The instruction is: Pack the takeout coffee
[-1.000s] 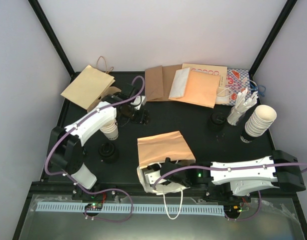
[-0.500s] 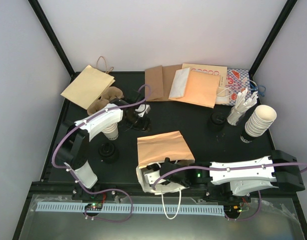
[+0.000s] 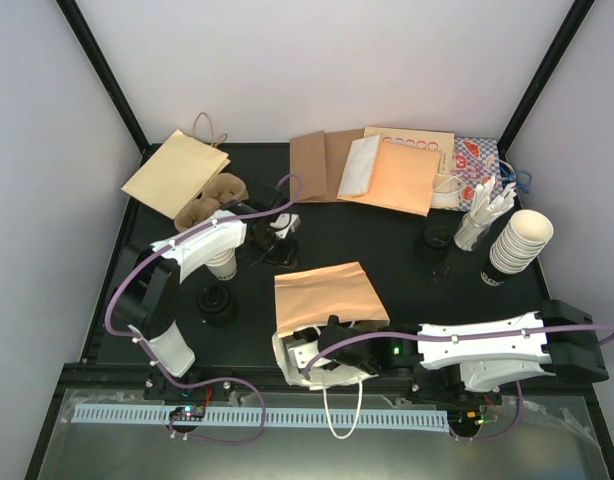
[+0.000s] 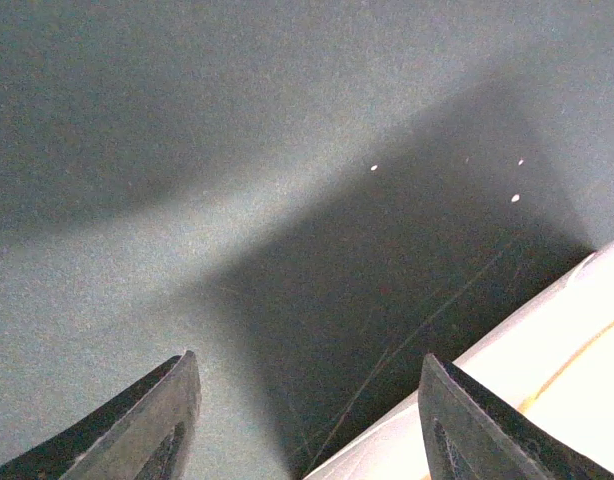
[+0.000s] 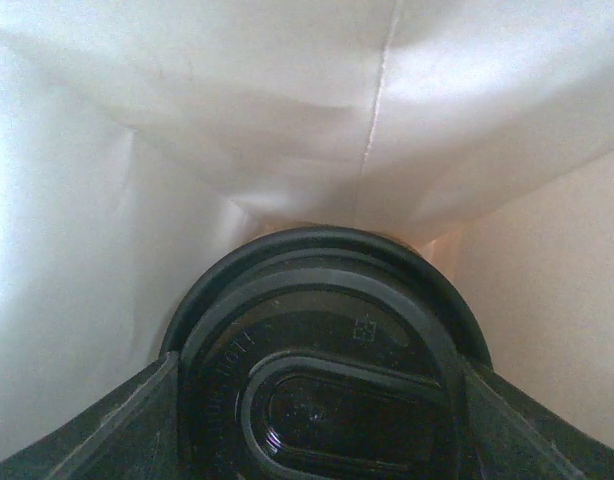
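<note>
While the right gripper (image 5: pixel 317 420) sits inside the mouth of a brown paper bag (image 3: pixel 327 295) lying on its side near the front of the black table (image 3: pixel 387 270), its two fingers (image 5: pixel 137 410) press against opposite sides of a coffee cup (image 5: pixel 317 340). Only the cup's round black sip lid is visible, framed by the bag's white lining. From above, the cup itself is hidden by the arm and the bag's opening, where a white handle loop hangs toward the table's near edge.

The left gripper (image 4: pixel 305 420) hovers over bare tabletop just beyond the bag's far end, its fingers spread with nothing between them. A strip of pale paper (image 4: pixel 557 370) shows at the lower right corner of its wrist view.

A leaning stack of cream cups (image 3: pixel 517 240) stands at the right side, and flat paper bags (image 3: pixel 387 170) lie along the far edge.
</note>
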Controlling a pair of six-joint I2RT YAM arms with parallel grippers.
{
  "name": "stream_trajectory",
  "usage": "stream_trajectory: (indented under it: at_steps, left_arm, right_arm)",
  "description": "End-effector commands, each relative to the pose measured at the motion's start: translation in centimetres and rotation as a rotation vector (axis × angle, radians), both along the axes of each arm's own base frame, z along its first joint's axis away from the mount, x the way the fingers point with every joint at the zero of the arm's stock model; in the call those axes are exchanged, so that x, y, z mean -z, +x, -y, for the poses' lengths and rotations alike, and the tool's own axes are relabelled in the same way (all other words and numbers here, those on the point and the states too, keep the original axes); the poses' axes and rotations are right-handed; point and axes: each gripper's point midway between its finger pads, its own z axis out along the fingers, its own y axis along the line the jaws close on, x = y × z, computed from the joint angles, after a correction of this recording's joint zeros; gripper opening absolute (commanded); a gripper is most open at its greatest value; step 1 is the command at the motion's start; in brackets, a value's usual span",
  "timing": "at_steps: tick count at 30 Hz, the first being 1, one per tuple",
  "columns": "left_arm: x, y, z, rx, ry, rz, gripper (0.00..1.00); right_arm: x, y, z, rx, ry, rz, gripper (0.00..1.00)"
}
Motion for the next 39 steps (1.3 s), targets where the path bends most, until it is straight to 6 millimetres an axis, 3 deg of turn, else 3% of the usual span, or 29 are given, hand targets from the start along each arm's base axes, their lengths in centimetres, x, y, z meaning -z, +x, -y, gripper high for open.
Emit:
stream_trajectory:
  at_steps: [1,22,30,39]
  left_arm:
    - [0.4,-0.4,0.7,0.035,-0.029,-0.011,0.61]
    - [2.0,-2.2,3.8,0.137,-0.143,-0.104,0.53]
    - [2.3,-3.0,4.0,0.159,-0.153,-0.131,0.42]
    - [2.3,-3.7,4.4,0.177,-0.152,-0.149,0.33]
  right_arm:
    - [-0.6,0.2,-0.9,0.015,0.016,-0.01,0.46]
    - [-0.3,0.6,-2.1,0.028,0.032,-0.027,0.46]
    - [0.5,1.8,-2.0,0.081,0.016,-0.059,0.46]
    - [2.5,1.8,-1.5,0.096,-0.045,-0.096,0.46]
